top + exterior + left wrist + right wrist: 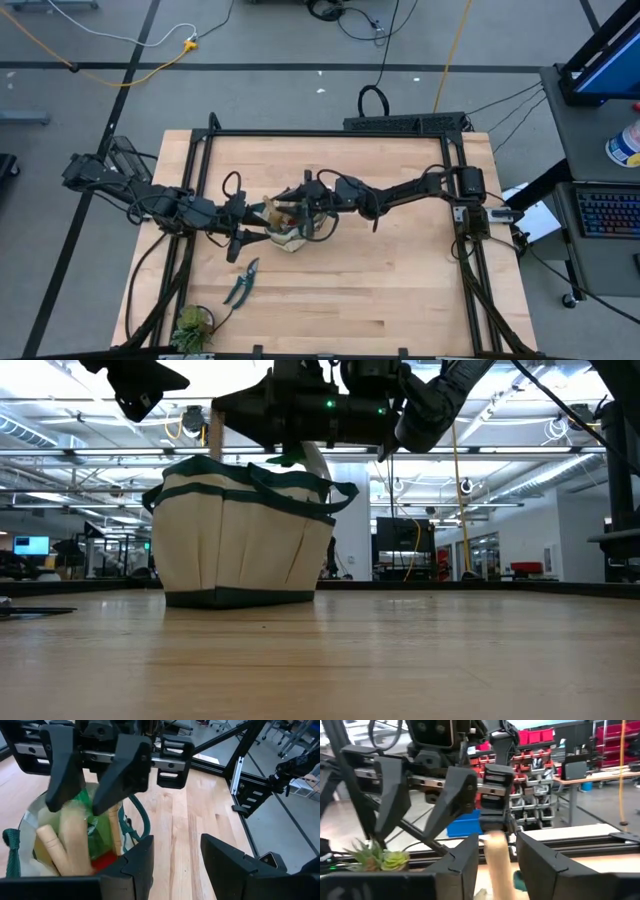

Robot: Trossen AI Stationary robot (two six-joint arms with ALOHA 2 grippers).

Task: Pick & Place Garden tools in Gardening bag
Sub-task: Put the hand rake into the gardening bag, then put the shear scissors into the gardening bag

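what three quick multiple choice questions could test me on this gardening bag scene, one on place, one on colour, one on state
1. Where are the pruning shears relative to the gardening bag?
A inside it
B on the table, apart from it
C hanging on its handle

2. What colour is the gardening bag's trim?
A red
B dark green
C blue

3. How is the left hand?
A open and empty
B shut on the shears
C shut on a trowel

Answers: 1 B, the high view shows them on bare wood; 2 B, the low view shows green bands; 3 A, its fingers stand apart with nothing between.
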